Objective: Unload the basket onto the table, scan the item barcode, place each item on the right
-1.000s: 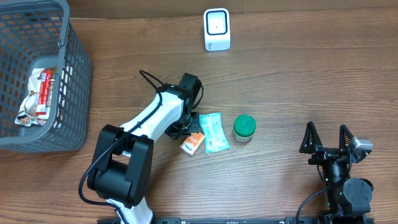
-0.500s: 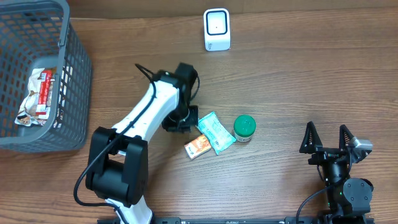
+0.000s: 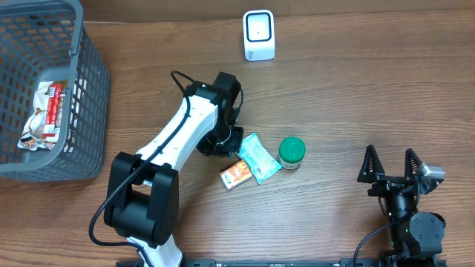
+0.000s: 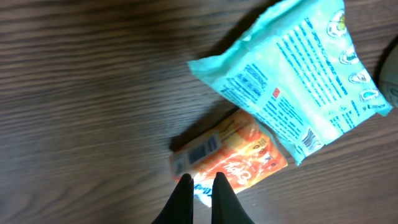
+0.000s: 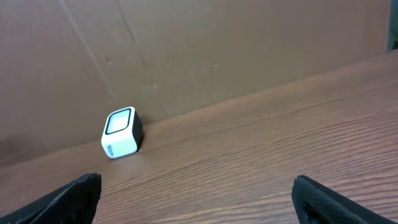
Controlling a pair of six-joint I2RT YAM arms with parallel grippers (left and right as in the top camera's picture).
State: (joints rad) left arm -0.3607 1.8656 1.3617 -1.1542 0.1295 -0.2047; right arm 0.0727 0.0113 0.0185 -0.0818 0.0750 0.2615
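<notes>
A brown wood-grain table [image 3: 356,89] is stretching out under both arms, with a plain brown wall rising behind it in the right wrist view. At the far edge the small white scanner [image 3: 259,35] is standing upright, its window showing towards the arms. A grey mesh basket [image 3: 89,96] is sitting at the left end, and a crinkled red-and-white snack pack [image 3: 46,115] is lying inside it.

Near the middle, three things are lying close together. The orange packet [image 3: 234,173] is lying flat with its barcode [image 4: 196,149] facing up. A teal pouch [image 3: 257,157] is lying against the packet's far side, touching it. A green-lidded jar [image 3: 292,152] is standing just beside the pouch.

The left arm is reaching over this group. The left gripper [image 4: 201,180] is pointing down with its fingers drawn fully together. Nothing is sitting between them. The tips are hanging over the near edge of the orange packet, right by the barcode; whether they are touching it I cannot tell.

The right gripper [image 3: 389,152] is resting well apart near the table's right front, its fingers spread wide and gripping nothing.
</notes>
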